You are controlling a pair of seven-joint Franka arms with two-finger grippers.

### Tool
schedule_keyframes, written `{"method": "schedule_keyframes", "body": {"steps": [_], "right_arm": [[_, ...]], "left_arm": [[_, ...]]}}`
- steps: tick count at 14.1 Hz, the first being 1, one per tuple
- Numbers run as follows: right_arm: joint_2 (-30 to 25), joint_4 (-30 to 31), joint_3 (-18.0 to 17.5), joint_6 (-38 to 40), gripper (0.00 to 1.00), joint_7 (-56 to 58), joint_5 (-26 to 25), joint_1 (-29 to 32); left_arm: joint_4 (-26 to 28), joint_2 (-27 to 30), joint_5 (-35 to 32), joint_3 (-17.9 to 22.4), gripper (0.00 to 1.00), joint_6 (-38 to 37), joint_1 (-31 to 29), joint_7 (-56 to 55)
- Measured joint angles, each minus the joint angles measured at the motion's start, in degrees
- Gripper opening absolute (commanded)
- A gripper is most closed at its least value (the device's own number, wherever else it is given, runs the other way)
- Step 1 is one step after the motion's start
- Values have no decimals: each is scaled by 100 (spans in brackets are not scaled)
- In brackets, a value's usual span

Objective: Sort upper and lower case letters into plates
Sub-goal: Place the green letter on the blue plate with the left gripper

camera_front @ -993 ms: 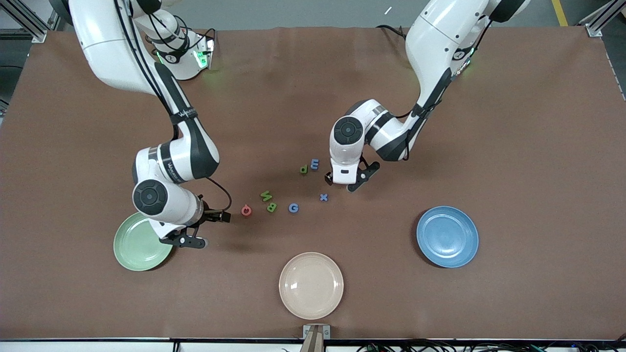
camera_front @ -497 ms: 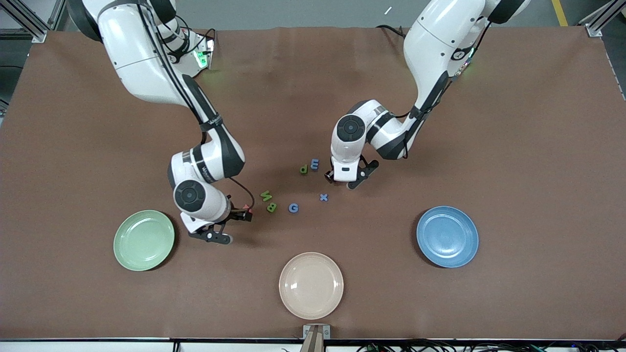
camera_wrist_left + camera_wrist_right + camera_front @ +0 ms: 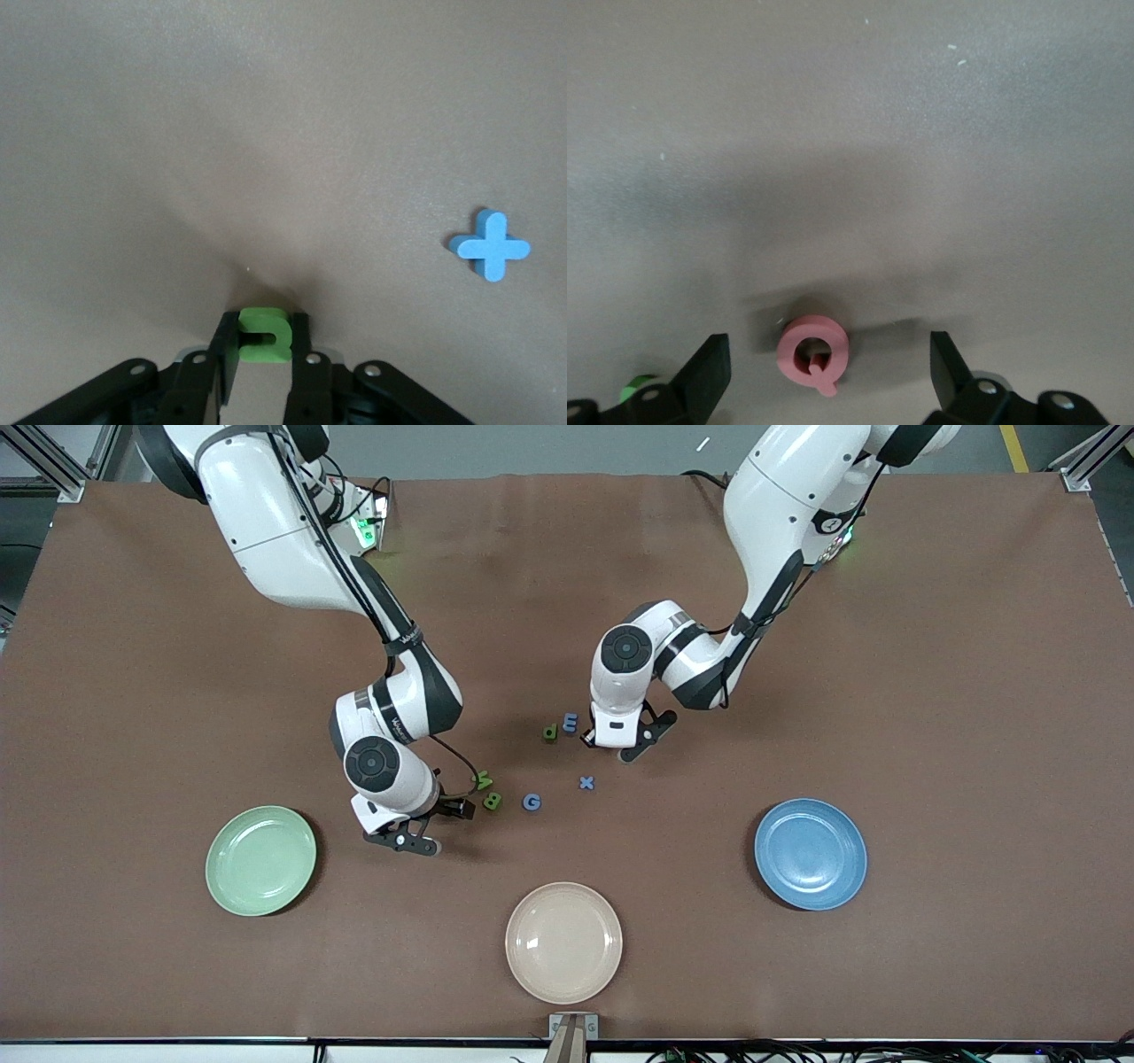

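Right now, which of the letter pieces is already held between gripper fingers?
The green u, clamped in the left gripper. The red Q only lies on the table between the right gripper's open fingers.

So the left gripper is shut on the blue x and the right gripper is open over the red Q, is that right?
Not quite. The left gripper is shut on a small green letter, not the blue x, which lies free on the table; the left wrist view shows this. The rest holds: the right gripper is open over the red Q.
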State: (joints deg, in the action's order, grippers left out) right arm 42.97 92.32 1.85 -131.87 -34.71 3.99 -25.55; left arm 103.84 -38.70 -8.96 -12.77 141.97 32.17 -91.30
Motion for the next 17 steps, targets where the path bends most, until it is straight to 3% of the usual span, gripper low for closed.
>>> {"method": "schedule_keyframes", "body": {"steps": [5,10,11,12,14,17], "right_arm": [[1,100,-7,-41,56,-146,28,-88],[-28,95,-2,-50,24,-191,34,-118],[-32,92,-4,-56,21,-192,37,-119],[-32,92,-4,-56,17,-193,38,-119],[-32,92,-2,-56,15,-193,38,-119],[-31,84,23,-57,13,-193,38,-116]], "left_arm": [[-507,354,-628,797,0,-126,-309,332],[-820,351,-710,876,4,-271,-1881,2519],[-858,258,-710,872,17,-266,-2154,2925],[-915,136,-710,863,49,-259,-2339,3230],[-1012,-89,-710,852,100,-250,-2426,3428],[-1097,-202,-710,802,100,-249,-2310,3417]]}}
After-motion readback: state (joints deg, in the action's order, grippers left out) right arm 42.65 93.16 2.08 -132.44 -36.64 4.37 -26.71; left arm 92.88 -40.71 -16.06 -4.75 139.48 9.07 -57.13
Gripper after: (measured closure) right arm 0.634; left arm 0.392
